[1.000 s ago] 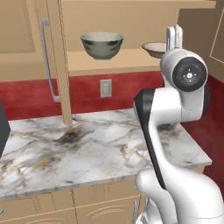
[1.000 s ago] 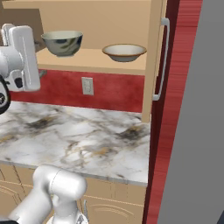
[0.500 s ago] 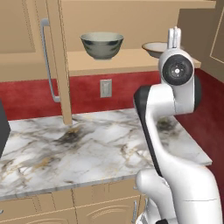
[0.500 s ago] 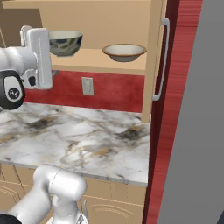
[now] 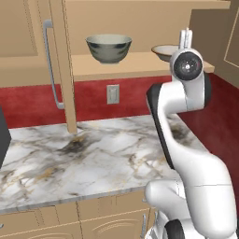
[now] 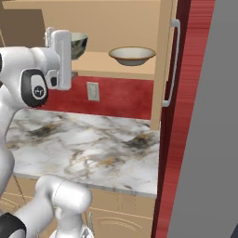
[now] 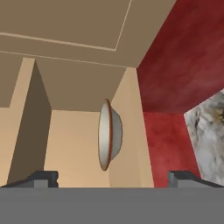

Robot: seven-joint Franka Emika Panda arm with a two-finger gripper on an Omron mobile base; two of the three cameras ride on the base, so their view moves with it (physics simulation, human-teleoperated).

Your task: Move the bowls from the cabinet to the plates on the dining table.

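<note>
Both bowls sat on the open shelf of the cabinet, well apart from each other: the deep grey-green bowl toward the left door, the shallower tan bowl toward the right door with its long silver handle. In the hand view the tan bowl appeared edge-on, rolled with the camera, straight ahead of the pincer. The pincer's fingers stood wide apart and empty, short of the shelf and raised to about its level.

The tan bowl looked rigid and glazed, probably ceramic, so likely smooth and somewhat slippery, moderately heavy for its size, and liable to chip if knocked against the shelf or a plate. Its thin flared rim seemed the sensible place to take hold, one finger inside the speckled cream hollow and one outside the wall, since the whole bowl appeared too broad to span. The grey-green bowl's steeper wall would suit the same rim pinch.

No brand, label or readable writing showed on either bowl, the cabinet or the marble countertop below; the dark markings on the grey-green bowl seemed merely decorative, though they were too small to be sure.
</note>
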